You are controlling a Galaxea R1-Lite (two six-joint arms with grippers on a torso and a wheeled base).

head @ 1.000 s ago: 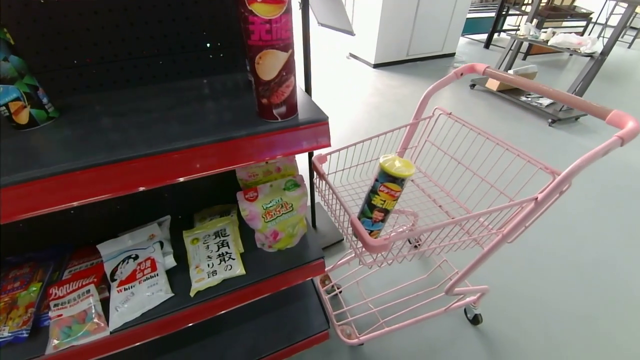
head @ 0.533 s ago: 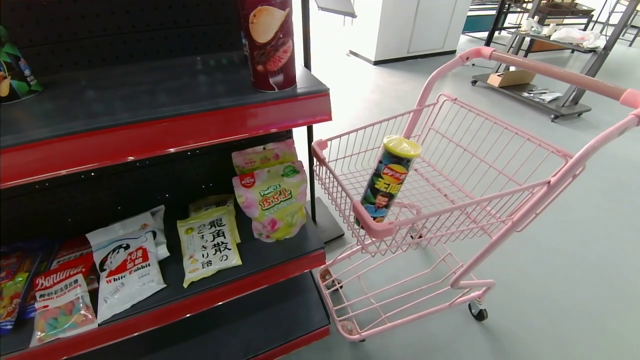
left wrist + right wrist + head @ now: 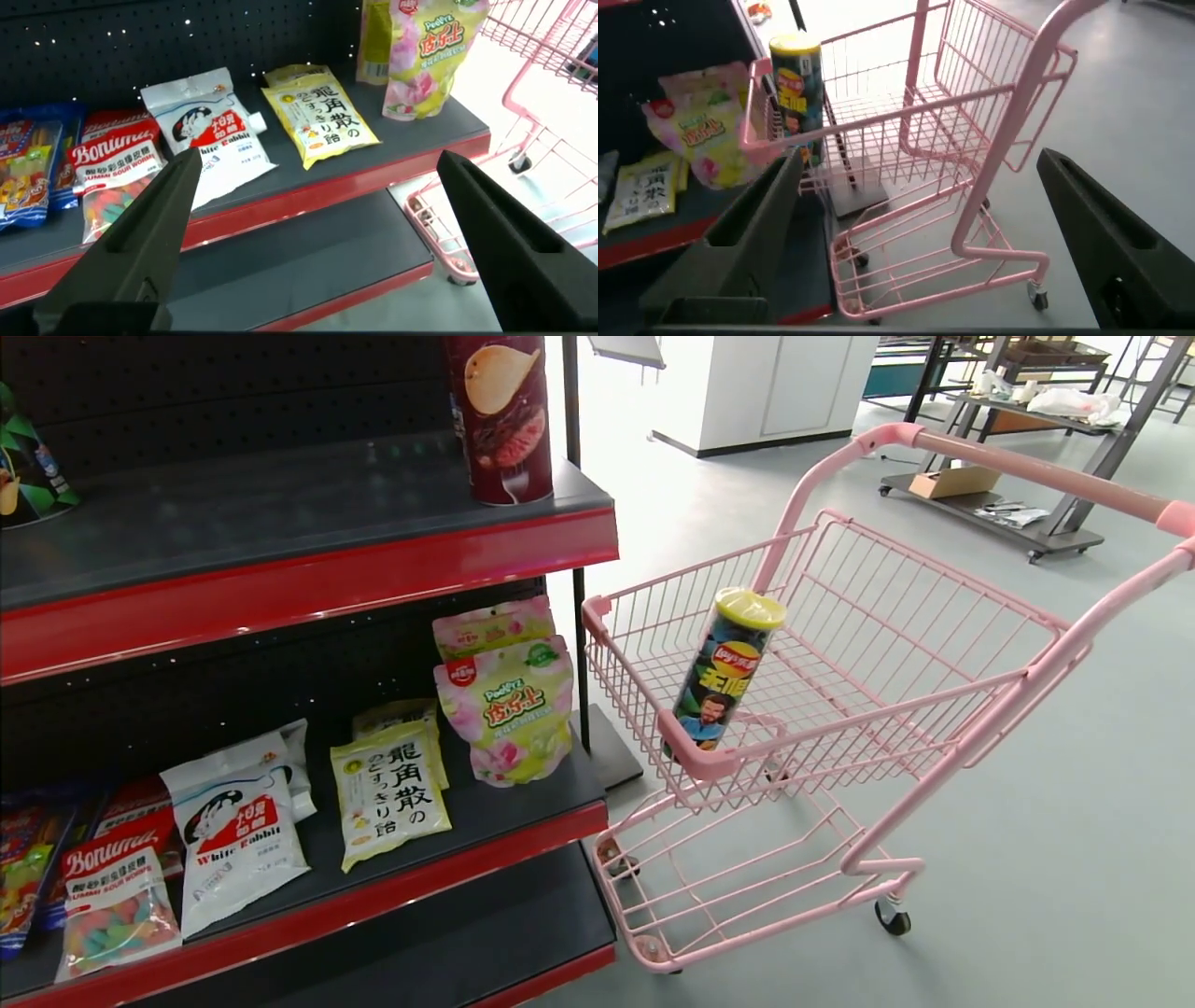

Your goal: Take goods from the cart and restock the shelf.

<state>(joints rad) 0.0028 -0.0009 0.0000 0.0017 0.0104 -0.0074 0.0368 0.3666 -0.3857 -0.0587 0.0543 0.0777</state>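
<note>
Chip canister [image 3: 726, 672] with the yellow lid stands tilted in the near corner of the pink cart [image 3: 1018, 471], its base on the wire floor and its side leaning on the basket's rim, just beside the end of the shelving. It looks to be the one item in the basket, and nothing grips it, so for this piece the restocking has not yet begun. The upper shelf [image 3: 280, 523] carries a maroon chip canister [image 3: 504, 420] upright at the end nearest the cart and a dark patterned canister [image 3: 23, 457] at the far end. I judge the long bare stretch between them to be the likely place for the cart's canister. The lower shelf [image 3: 523, 803] already holds a pink pouch [image 3: 509, 709], a yellow bag [image 3: 387, 793] and a white bag [image 3: 238, 835], and looks stocked. The left gripper [image 3: 318, 157] hangs before the lower shelf with its jaws wide and empty. The right gripper [image 3: 917, 157] faces the cart from a little way off, its jaws also wide and empty. Everything remains to be done: reaching into the basket, closing on the canister, lifting it clear of the rim and setting it upright on the upper shelf.
</note>
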